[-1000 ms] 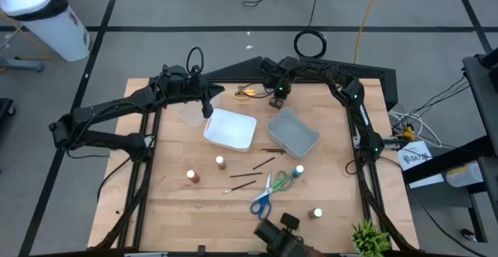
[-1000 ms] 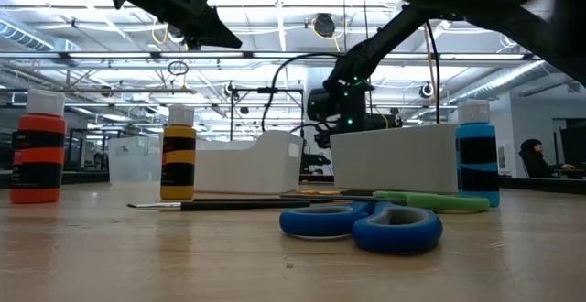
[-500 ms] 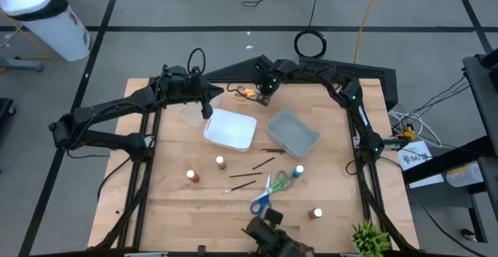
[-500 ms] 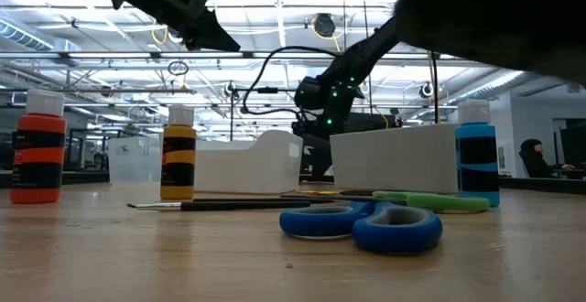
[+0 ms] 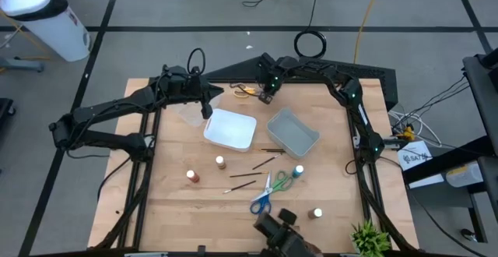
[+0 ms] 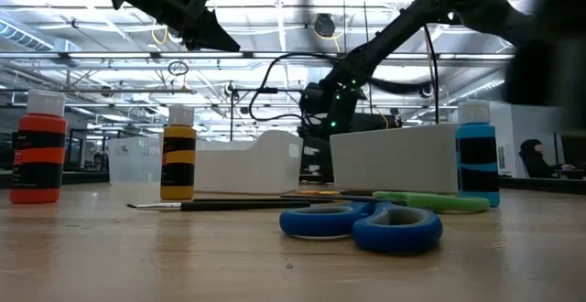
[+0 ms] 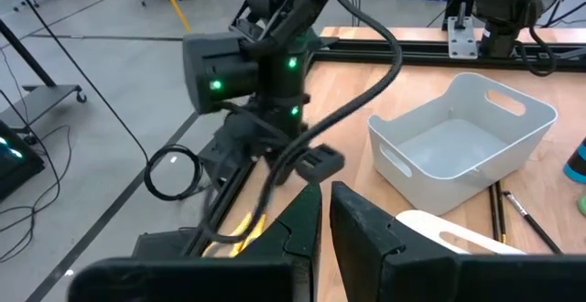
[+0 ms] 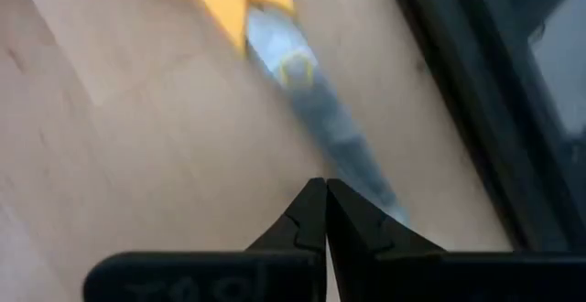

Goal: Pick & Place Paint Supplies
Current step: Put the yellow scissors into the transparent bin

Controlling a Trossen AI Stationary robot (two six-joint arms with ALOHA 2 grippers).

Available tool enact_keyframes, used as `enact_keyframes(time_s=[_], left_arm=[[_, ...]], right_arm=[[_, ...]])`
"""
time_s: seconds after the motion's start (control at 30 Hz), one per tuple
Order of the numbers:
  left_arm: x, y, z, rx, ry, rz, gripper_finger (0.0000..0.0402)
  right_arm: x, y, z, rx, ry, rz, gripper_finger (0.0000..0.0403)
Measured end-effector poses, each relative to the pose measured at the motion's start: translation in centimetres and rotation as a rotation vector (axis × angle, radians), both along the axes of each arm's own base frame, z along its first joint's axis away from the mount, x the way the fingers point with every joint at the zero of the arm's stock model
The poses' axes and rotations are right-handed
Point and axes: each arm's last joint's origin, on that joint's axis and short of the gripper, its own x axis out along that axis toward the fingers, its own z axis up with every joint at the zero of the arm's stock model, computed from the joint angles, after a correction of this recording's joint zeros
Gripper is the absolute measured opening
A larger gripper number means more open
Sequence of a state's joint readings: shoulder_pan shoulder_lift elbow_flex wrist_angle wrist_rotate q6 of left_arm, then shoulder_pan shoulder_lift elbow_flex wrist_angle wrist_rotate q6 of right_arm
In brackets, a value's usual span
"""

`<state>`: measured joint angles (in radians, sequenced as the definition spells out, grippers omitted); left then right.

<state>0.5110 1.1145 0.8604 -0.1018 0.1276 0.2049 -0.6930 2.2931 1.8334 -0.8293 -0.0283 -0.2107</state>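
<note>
Two arms reach over the far side of the table [image 5: 171, 210]. The right pincer [image 5: 266, 97] hangs pressed together, holding nothing, just above the yellow-handled scissors [image 5: 246, 92] lying near the far edge; the right wrist view shows their blades [image 8: 320, 119] just beyond the tips. The left pincer [image 5: 208, 110] hovers nearly closed and empty over the white bin's [image 5: 230, 129] far-left corner. A grey bin [image 5: 293, 131] sits to its right. Nearer the front lie thin brushes [image 5: 263, 163], four small paint bottles [image 5: 220, 162], and green scissors [image 5: 280, 182] beside blue scissors [image 5: 261, 202].
</note>
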Motion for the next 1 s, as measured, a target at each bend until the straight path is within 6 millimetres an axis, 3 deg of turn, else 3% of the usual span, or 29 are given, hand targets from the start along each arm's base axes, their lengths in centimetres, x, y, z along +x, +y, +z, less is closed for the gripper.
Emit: enact_keyframes(time_s=[0.27,0.47,0.57,0.73,0.9,1.0], left_arm=[[0.0,0.0,0.0,0.002,0.001,-0.002,0.004],[0.0,0.0,0.0,0.005,0.004,-0.003,0.004],[0.0,0.0,0.0,0.003,0.003,-0.002,0.004],[0.0,0.0,0.0,0.0,0.003,-0.002,0.004],[0.0,0.0,0.0,-0.007,0.002,0.0,0.004],[0.0,0.0,-0.1,-0.008,0.004,0.001,0.004]], right_arm=[[-2.5,1.9,0.8,0.179,0.222,-0.033,0.0],[0.7,1.5,4.1,-0.076,-0.092,0.042,0.0],[2.1,1.0,4.8,-0.144,-0.247,0.07,0.0],[3.2,0.3,2.4,-0.122,-0.314,0.119,0.0],[2.3,-0.9,0.3,-0.04,-0.285,0.062,0.0],[1.2,-1.3,0.2,-0.057,-0.192,0.014,0.0]])
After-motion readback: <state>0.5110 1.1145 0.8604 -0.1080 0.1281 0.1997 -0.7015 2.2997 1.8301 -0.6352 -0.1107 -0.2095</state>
